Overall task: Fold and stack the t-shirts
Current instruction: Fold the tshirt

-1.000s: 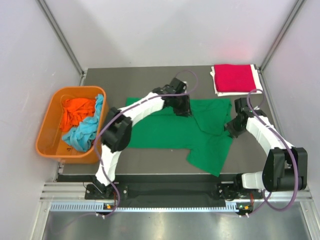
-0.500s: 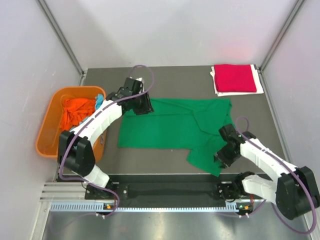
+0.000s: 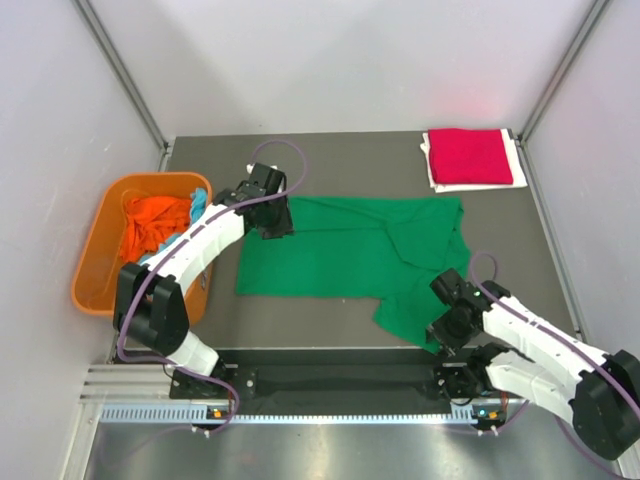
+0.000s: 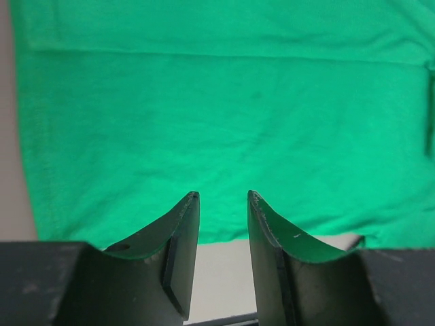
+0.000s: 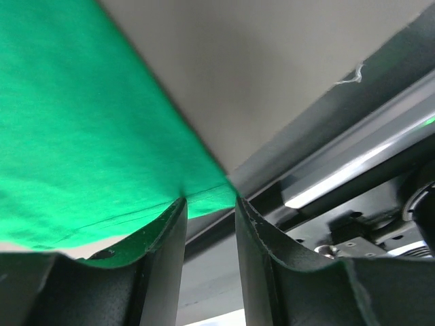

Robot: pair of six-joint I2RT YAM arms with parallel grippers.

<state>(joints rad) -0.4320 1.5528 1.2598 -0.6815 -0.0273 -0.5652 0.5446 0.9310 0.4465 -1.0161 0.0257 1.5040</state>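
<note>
Dark grey table (image 3: 340,160) — pale walls (image 3: 330,60), soft even light

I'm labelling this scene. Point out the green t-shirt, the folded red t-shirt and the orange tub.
green t-shirt (image 3: 330,255), top view, middle of its body.
red t-shirt (image 3: 468,155), top view, centre of its folded face.
orange tub (image 3: 88,270), top view, its left wall.
</note>
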